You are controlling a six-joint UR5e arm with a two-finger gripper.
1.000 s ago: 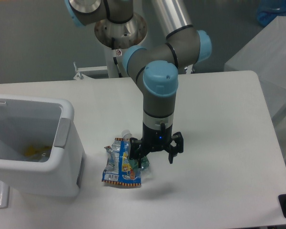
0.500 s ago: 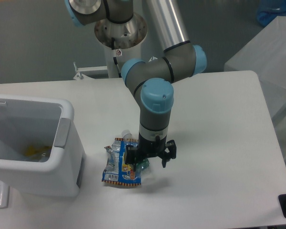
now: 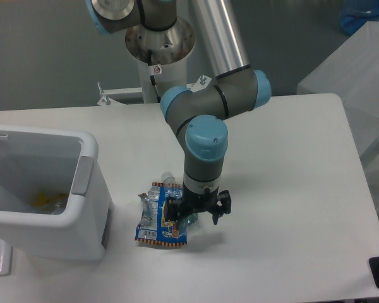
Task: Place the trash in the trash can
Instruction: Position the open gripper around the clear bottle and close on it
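The blue snack wrapper (image 3: 159, 224) lies flat on the white table, partly over the crushed clear bottle (image 3: 153, 198), whose white cap end pokes out at the top. My gripper (image 3: 194, 213) is open and hangs low over the right edge of the wrapper, one finger over the wrapper and the other to its right. It holds nothing. The white trash can (image 3: 82, 189) with a grey side panel stands at the left, a short way from the wrapper.
Something yellow lies at the bottom of the trash can (image 3: 43, 201). The table's front edge runs close below the wrapper. A grey box (image 3: 354, 69) stands off the table at the right.
My gripper has moved left and down, from beside the wrapper to right over its right edge. The wrapper and bottle have not moved.
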